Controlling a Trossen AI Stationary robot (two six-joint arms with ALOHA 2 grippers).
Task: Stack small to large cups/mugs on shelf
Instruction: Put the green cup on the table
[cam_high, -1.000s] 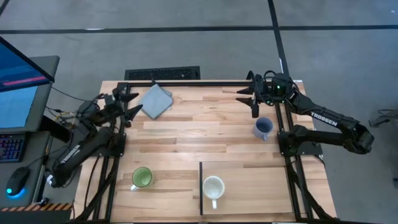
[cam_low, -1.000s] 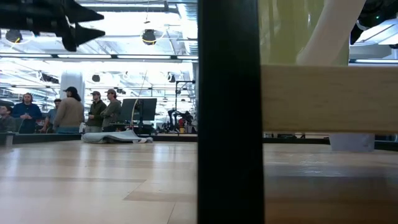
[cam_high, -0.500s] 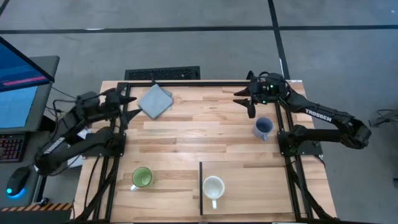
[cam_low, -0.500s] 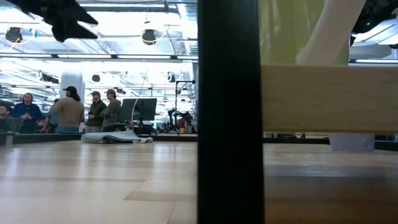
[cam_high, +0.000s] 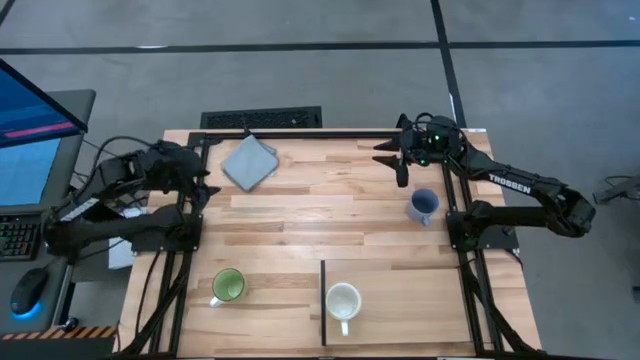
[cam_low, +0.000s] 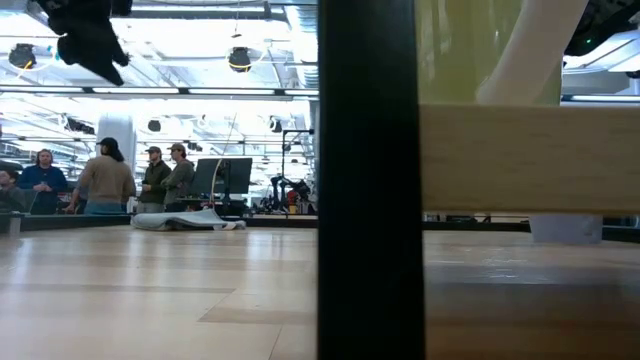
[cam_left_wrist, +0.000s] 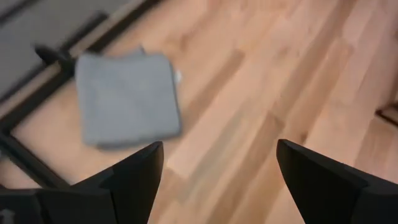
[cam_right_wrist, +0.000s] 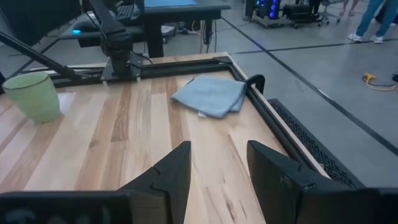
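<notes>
- A planked wooden table (cam_high: 330, 215) is seen from above, with the pale shelf (cam_high: 420, 310) laid flat at its near right.
- The left gripper (cam_high: 200, 178) is held at the far left beside a grey cloth (cam_high: 249, 161), jaws wide apart and empty.
- The right gripper (cam_high: 393, 160) is held at the far right, jaws partly open and empty.
- The blue-grey mug (cam_high: 423, 206) is placed just near of it.
- The cream mug (cam_high: 343, 301) is set on the shelf.
- The green mug (cam_high: 228, 286) is set at the near left.

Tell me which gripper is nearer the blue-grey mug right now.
Right. The right gripper hangs over the table's far edge, just beyond the blue-grey mug, jaws empty. The left gripper sits across the table at the left edge, beside the grey cloth.
</notes>
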